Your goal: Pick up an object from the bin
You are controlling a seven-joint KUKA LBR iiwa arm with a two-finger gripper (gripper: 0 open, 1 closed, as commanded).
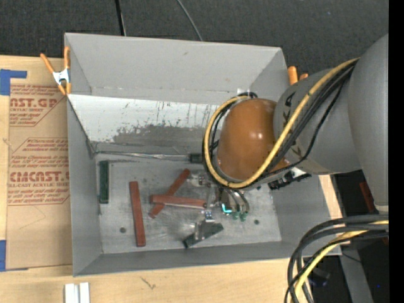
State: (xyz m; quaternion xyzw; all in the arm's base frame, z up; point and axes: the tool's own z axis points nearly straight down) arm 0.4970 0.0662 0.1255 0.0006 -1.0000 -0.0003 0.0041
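Camera view: low in the grey bin [81, 169] with the gripper [211, 218], just right of the crossed reddish sticks [169, 199]. Just beside a dark green block [203, 232], lower right of those sticks. Impossible to tell whether spread or closed. Left of the sticks, a red-brown bar [137, 213]; farther left, a dark green strip [103, 182].

The bin [177, 68] is matt grey sheet metal, its back wall and floor scuffed with dark streaks. The wrist cover [246, 137] is smooth, glossy orange-brown, plastic by its look. The long red-brown bar [137, 213] and the dark green strip [103, 182] at the left wall look matt.
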